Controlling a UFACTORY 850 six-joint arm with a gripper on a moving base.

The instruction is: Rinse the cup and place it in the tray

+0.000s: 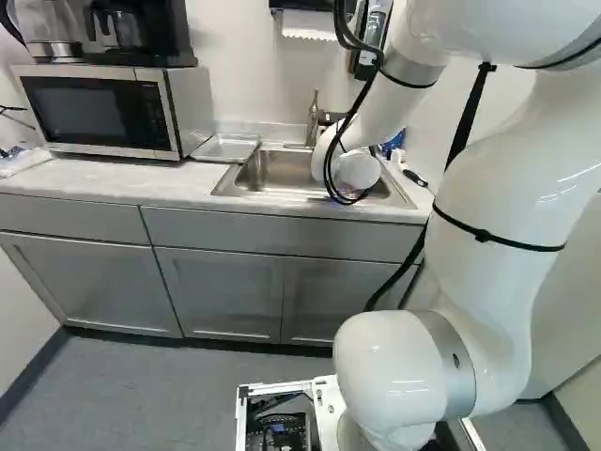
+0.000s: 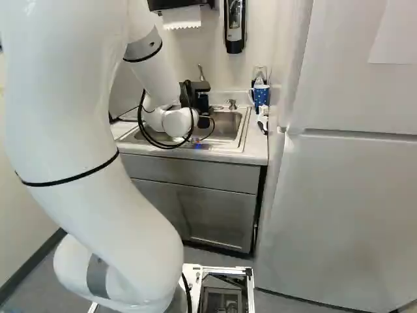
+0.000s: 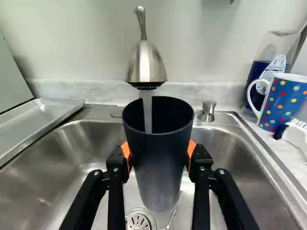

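Note:
In the right base view my black gripper (image 2: 197,94) is over the sink, partly hidden by the arm's wrist. In the wrist view the gripper (image 3: 159,155) is shut on a dark blue cup (image 3: 160,167), one orange pad against each side. The cup stands upright above the drain, its open top under the faucet (image 3: 146,64). A stream of water (image 3: 147,112) runs from the spout into it. The cup's inner bottom is hidden. A shallow metal tray (image 1: 225,148) lies on the counter beside the sink, between it and the microwave.
Around the cup is the steel sink basin (image 3: 62,158). A polka-dot mug (image 3: 283,103), a blue bottle (image 3: 259,72) and a white brush (image 3: 295,134) stand or lie on the counter beside it. The microwave (image 1: 103,108) is beyond the tray; a fridge (image 2: 352,195) stands beside the counter.

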